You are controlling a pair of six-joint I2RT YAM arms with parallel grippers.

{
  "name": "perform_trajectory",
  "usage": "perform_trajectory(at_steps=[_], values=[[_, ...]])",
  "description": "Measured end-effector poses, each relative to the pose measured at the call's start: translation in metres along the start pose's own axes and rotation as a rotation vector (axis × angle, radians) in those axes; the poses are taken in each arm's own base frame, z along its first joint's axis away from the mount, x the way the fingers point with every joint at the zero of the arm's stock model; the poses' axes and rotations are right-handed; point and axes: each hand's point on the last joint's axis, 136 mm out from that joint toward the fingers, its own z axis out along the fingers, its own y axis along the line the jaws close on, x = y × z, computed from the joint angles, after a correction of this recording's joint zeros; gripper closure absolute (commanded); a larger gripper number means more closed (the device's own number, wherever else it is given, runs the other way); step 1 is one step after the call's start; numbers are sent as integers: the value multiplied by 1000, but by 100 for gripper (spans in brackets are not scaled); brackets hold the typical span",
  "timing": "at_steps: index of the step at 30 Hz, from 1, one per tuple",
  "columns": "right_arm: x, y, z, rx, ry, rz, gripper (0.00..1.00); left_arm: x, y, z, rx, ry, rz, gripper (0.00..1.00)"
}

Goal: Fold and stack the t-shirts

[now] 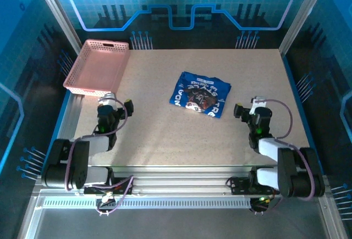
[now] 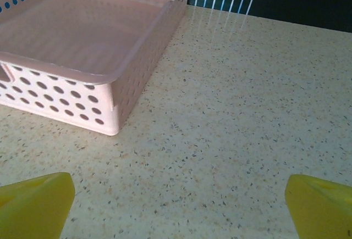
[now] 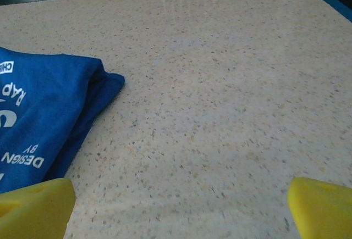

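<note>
Surface: speckled beige tabletop (image 1: pixel 165 140) was ringed by blue-lit panelled walls (image 1: pixel 27 57).
Cloth: folded royal-blue printed t-shirt (image 1: pixel 199 94) was laid mid-table.
Grippers: left gripper (image 1: pixel 119 102) and right gripper (image 1: pixel 248 107) were spread wide, empty.

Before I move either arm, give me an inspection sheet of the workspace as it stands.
Surface: speckled beige table, no spills seen.
Job's things: one blue t-shirt, folded into a compact bundle, print up, right of centre; no stack seen.
Clutter: pink basket at the far left corner, nothing seen inside.
End effectors: left end effector open, near the basket's front corner, holding nothing; right end effector open, right of the t-shirt, apart from it.
Cables: purple cables loop along both arms, off the cloth.
Surroundings: blue-lit panels and a metal frame around the table.
</note>
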Motion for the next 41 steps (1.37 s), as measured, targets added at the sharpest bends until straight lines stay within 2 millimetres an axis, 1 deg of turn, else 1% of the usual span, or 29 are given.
perform_trajectory(at_steps=[2,5,6,8,10,12,41], values=[[-1,9,13,-20,0,-35,0,11,-1,10,6,14,19,1],[4,23,26,-47,15,-80,0,28,2,19,-4,67,31,1],[5,26,29,-52,23,-93,0,27,1,20,-5,67,32,1],[0,33,32,-63,15,-110,0,18,-1,24,-1,46,29,1],[-7,33,33,-59,0,-116,0,10,-2,26,2,27,27,1],[-10,32,34,-48,-7,-121,0,7,-3,27,3,18,26,1],[-10,30,34,-33,-8,-132,0,6,-3,27,4,16,26,1]])
